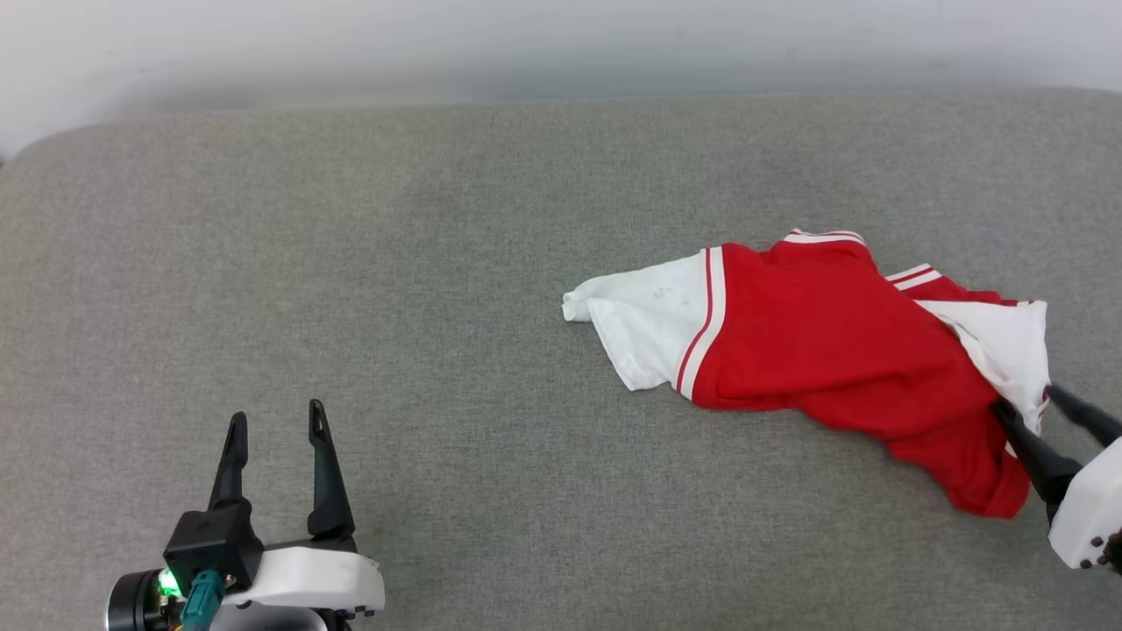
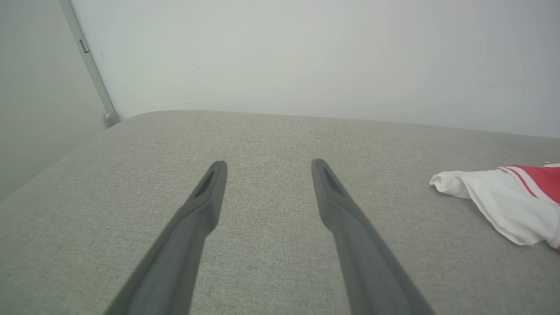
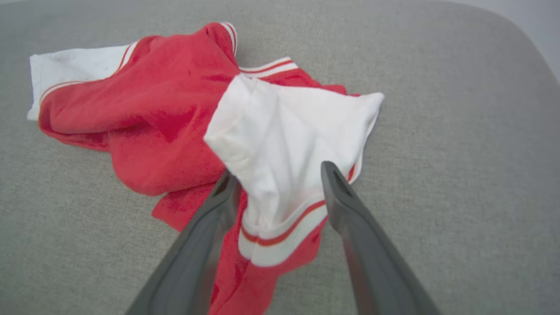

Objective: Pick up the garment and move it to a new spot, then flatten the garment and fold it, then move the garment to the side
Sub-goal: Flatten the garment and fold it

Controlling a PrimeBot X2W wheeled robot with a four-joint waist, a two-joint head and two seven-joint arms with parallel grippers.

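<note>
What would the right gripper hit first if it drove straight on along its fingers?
The garment, at its white sleeve: it lies bunched between the spread fingers of the right gripper. Pushing on would likely press that cloth into the grey cushion, though depth is hard to judge.

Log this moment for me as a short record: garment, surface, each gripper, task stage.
garment: red T-shirt with white sleeves, crumpled, lying on the robot's right
surface: grey fabric cushion
left gripper: fingers wide apart, over bare cushion, clear of the garment
right gripper: fingers apart, either side of the near white sleeve
stage: garment not yet flattened or folded
</note>
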